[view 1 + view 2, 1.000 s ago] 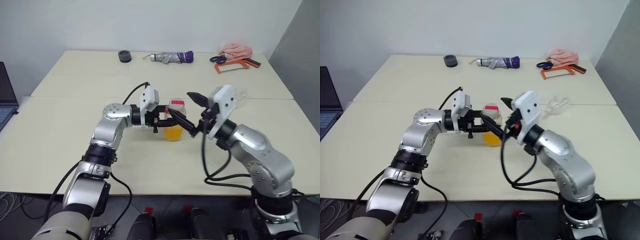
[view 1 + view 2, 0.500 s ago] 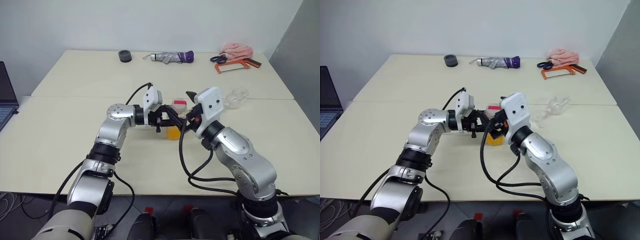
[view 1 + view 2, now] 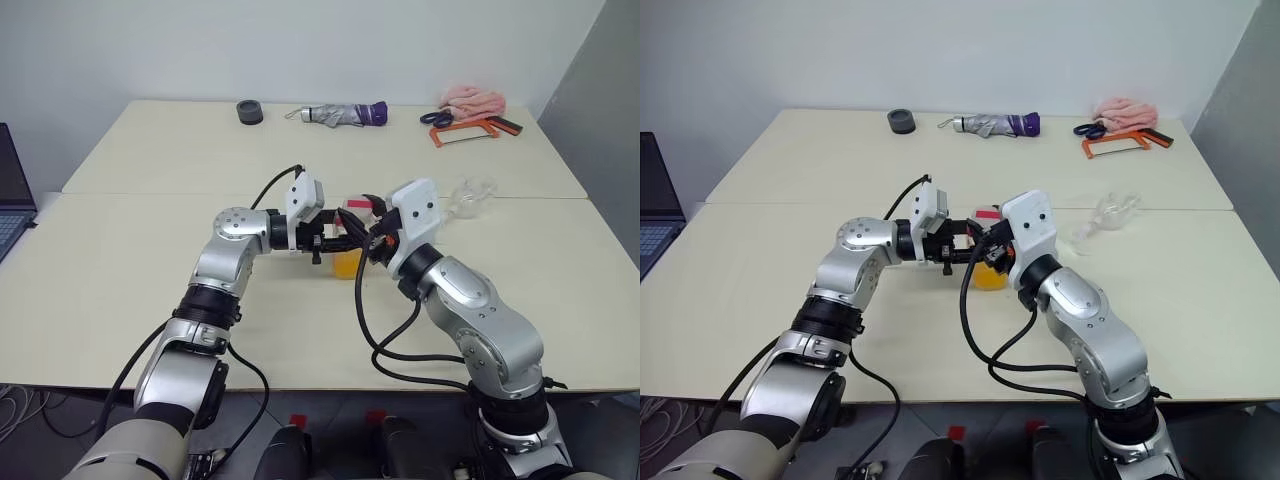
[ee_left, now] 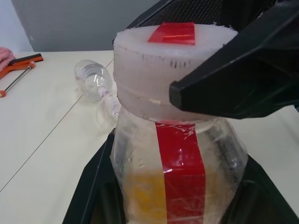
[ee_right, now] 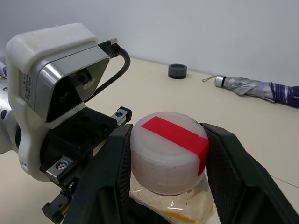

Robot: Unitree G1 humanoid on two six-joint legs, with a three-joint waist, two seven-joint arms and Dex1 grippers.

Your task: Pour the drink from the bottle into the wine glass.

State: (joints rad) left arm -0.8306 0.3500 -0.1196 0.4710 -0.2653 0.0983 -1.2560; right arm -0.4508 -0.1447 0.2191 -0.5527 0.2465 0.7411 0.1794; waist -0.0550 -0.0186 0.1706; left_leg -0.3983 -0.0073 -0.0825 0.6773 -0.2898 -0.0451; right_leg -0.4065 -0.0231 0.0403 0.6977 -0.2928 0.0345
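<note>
Left gripper (image 3: 338, 238) clamps bottle (image 3: 349, 240) upright; right gripper (image 3: 366, 222) apparently around cap (image 3: 356, 205).

Two cream tables (image 3: 150, 250) pushed together, seam running across. Plain white wall (image 3: 300, 50) behind; grey panel (image 3: 600, 100) at right edge. Far tabletop: dark round roll (image 3: 249, 112), folded grey-purple umbrella (image 3: 340, 115), pink cloth (image 3: 473, 99), scissors (image 3: 436, 118), orange hacksaw (image 3: 470, 131). Laptop (image 3: 12, 200) at left edge (partly cut off). Even, soft light.

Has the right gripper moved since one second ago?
Yes. The right gripper came in toward the held bottle and now brackets its cap.
</note>
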